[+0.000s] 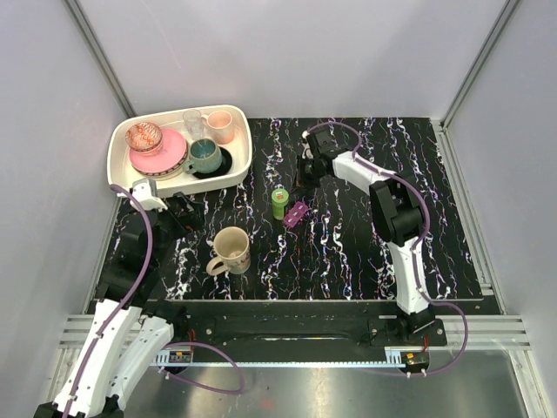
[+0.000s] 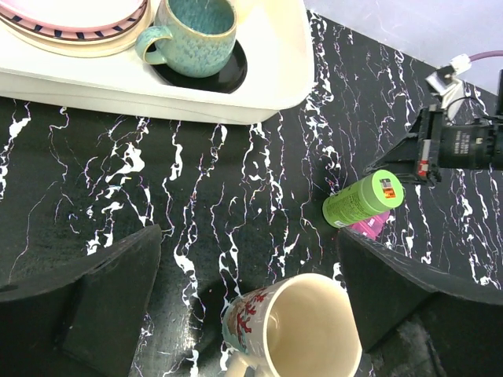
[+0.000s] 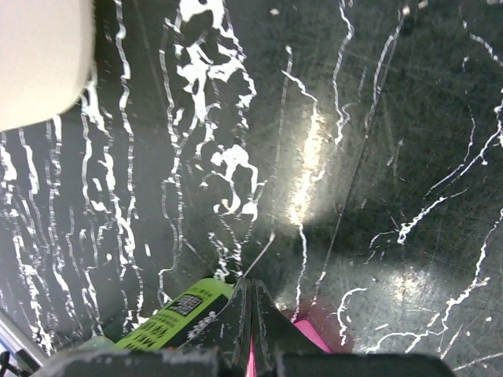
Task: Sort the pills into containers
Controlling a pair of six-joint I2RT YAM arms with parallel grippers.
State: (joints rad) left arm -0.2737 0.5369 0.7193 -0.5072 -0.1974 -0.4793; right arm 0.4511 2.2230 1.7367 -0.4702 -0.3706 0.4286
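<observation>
A robotics lab test cell is indicated: a black marbled tabletop [image 1: 348, 252] is enclosed by plain pale wall panels [image 1: 287, 52] framed in aluminium profiles [image 1: 96, 52], and the cabled left arm [image 1: 122, 279] and right arm [image 1: 400, 218] are bolted to a black base plate [image 1: 287, 324].

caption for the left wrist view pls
Open left hand over a beige mug, lime-green bottle and purple pill box ahead, cream tray beyond

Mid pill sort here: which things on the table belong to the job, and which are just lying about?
Job: lime-green bottle; purple pill box beside it. I cannot clearly make out any pills.

Lying about: beige mug; cream tray holding a pink plate, teal cup, pink cup and clear glass.
</observation>
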